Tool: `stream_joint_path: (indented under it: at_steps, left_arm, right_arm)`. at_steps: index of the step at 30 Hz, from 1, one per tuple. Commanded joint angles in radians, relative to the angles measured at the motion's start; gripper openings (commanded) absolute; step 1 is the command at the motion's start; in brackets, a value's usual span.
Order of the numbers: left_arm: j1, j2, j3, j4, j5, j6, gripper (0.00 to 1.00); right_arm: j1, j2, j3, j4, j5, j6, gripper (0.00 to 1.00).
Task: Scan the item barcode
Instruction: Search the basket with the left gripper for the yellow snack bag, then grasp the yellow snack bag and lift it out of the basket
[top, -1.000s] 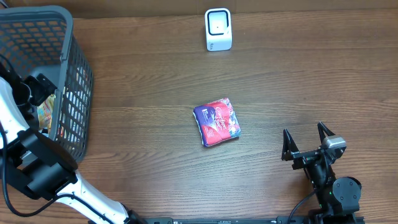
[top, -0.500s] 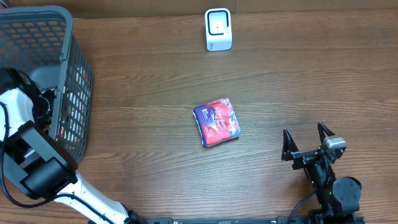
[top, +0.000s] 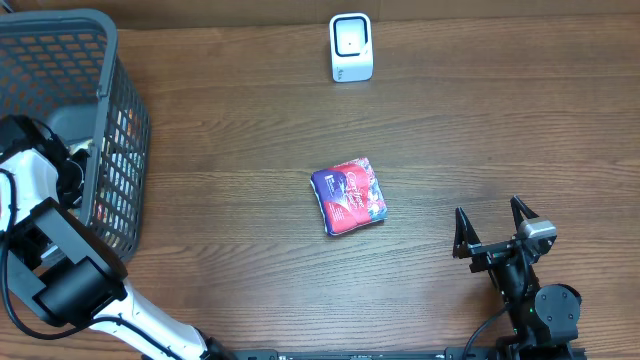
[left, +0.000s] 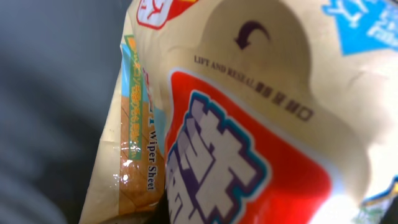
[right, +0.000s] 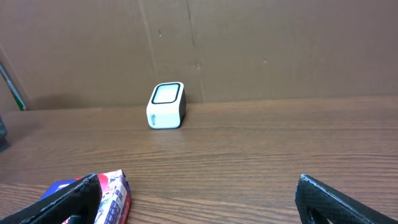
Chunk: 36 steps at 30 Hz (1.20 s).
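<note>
A beige and red wipes pack (left: 249, 124) fills the left wrist view, right up against the jaws, whose fingers do not show. My left gripper (top: 78, 160) reaches down inside the grey basket (top: 108, 60) at the far left and is shut, with the pack at its jaws. The white barcode scanner (top: 351, 47) stands at the back centre of the table, also seen as the scanner (right: 166, 106) in the right wrist view. My right gripper (top: 495, 228) rests open at the front right with nothing between its fingers (right: 68, 202).
A purple and red pouch (top: 348, 197) lies mid-table, left of the right gripper. In the right wrist view the pouch (right: 115, 193) sits by the left finger. A cardboard wall (right: 249, 43) rises behind the scanner.
My left arm has shifted a little inside the basket and its gripper has gone from wide open to shut. The right arm and the pouch have not moved.
</note>
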Motion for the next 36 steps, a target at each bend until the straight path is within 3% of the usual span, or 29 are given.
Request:
stream_joint_path:
  at_steps: [1, 8, 16, 21, 30, 34, 36]
  left_arm:
    - [-0.008, 0.043, 0.08, -0.144, 0.01, -0.022, 0.04]
    - [-0.007, -0.051, 0.349, -0.299, 0.117, -0.034, 0.04]
    - [-0.029, -0.357, 0.375, -0.24, 0.151, -0.016, 0.04]
    - [-0.107, -0.537, 0.374, -0.299, 0.279, -0.028, 0.04]
    - [-0.564, -0.601, 0.309, -0.482, 0.257, -0.056, 0.04]
    - [-0.754, -0.563, 0.163, -0.485, 0.102, -0.16, 0.04]
    - [-0.834, -0.528, 0.07, -0.482, -0.037, -0.282, 0.04]
  right_arm:
    - [0.003, -0.008, -0.01, 0.005, 0.006, -0.003, 1.0]
    - [0.003, -0.008, -0.01, 0.005, 0.006, -0.003, 1.0]
    - [0.003, -0.008, -0.01, 0.005, 0.006, -0.003, 1.0]
    - [0.003, -0.008, -0.01, 0.005, 0.006, -0.003, 1.0]
    - [0.003, -0.008, -0.01, 0.005, 0.006, -0.003, 1.0]
    - [0.003, -0.008, -0.01, 0.005, 0.006, -0.003, 1.0]
    - [0.003, -0.008, -0.01, 0.005, 0.006, -0.003, 1.0]
